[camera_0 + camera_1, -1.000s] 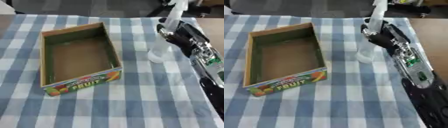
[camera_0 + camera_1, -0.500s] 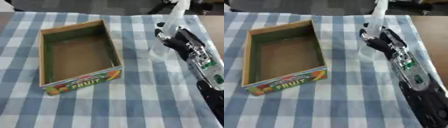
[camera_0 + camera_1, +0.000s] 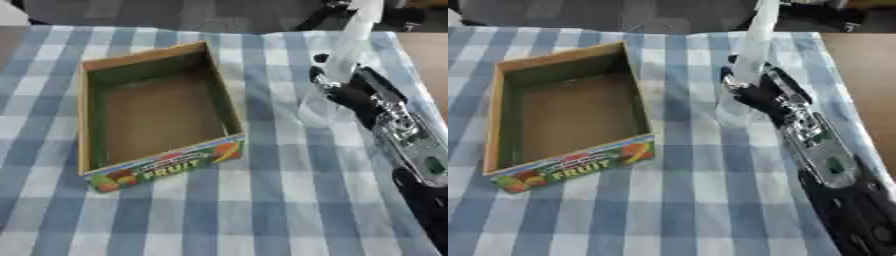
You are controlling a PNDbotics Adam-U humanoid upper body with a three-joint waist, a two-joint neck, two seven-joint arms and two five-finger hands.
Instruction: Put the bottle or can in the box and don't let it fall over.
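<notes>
A: On the checked cloth of the table (image 3: 262, 210), what is the largest thing?

B: The cardboard box (image 3: 149, 115) with "FRUIT" on its near wall. It lies toward the left edge, open on top, with nothing inside. The robot's right arm enters from the near right corner.

A: And the bottle?

B: The clear bottle (image 3: 750, 55) stands upright near the far right corner, well apart from the box. The right hand (image 3: 756, 92) is against its lower part, with fingers curled round it, I judge.

A: What changed in the last second?

B: The hand has come closer round the bottle; the bottle and box stay where they were. So grasping seems under way, and the lift is not yet done.

A: Do the two views differ?

B: Only a little. The right eye view shows more bare wood at the table's right edge. The left hand shows in neither.
</notes>
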